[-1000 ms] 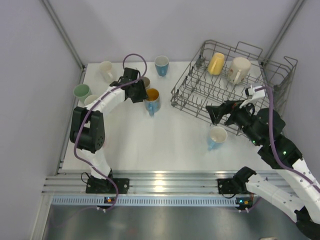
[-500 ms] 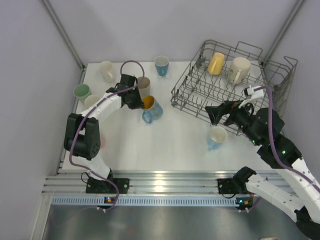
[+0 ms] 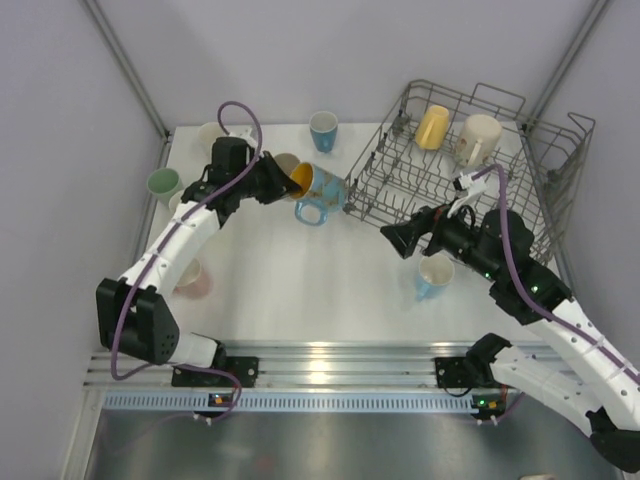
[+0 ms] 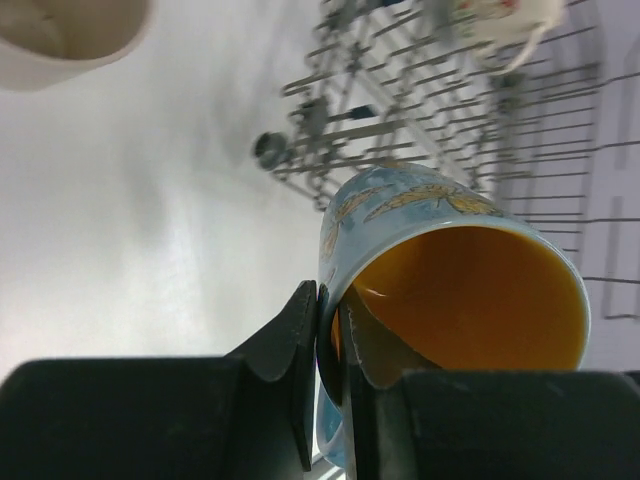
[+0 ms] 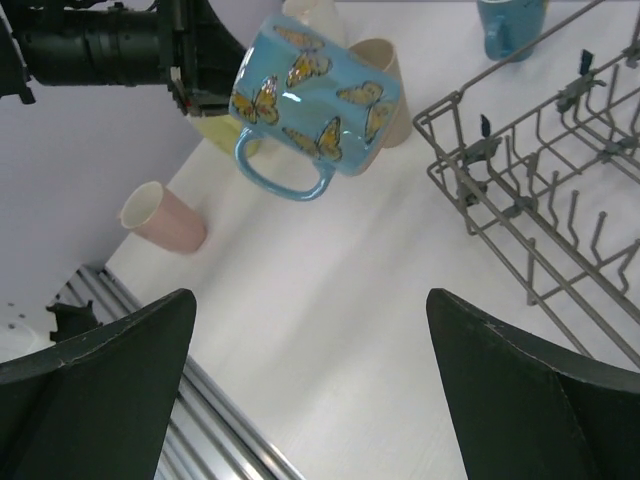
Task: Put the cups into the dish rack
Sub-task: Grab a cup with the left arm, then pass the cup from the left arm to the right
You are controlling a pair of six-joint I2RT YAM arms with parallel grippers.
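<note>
one blue butterfly mug (image 3: 320, 188) hangs on its side over the table (image 3: 300, 280), just beside the dish rack (image 3: 465, 95); our left gripper (image 4: 328, 300) pinches its rim, and we see our right gripper (image 3: 392, 240) spread wide nearby.

A: Top view, where is it sitting?
B: It is hanging high above and behind the arm bases, looking down over the whole table (image 3: 300, 290) from far out. The dish rack (image 3: 420, 175) is lying at the far right.
A: Left wrist?
B: It is sitting right behind the left gripper (image 4: 326, 305), very close, facing right toward the rack's left corner. The blue butterfly mug (image 4: 450, 290) is filling the lower frame.
A: Right wrist?
B: It is looking down between the tips of the right gripper (image 5: 310, 295), facing left across the table at mid-range, and catching a pink cup (image 5: 165, 220) at the near left.
A: Overlap?
B: All three are sharing that mug and the rack's left corner.
</note>
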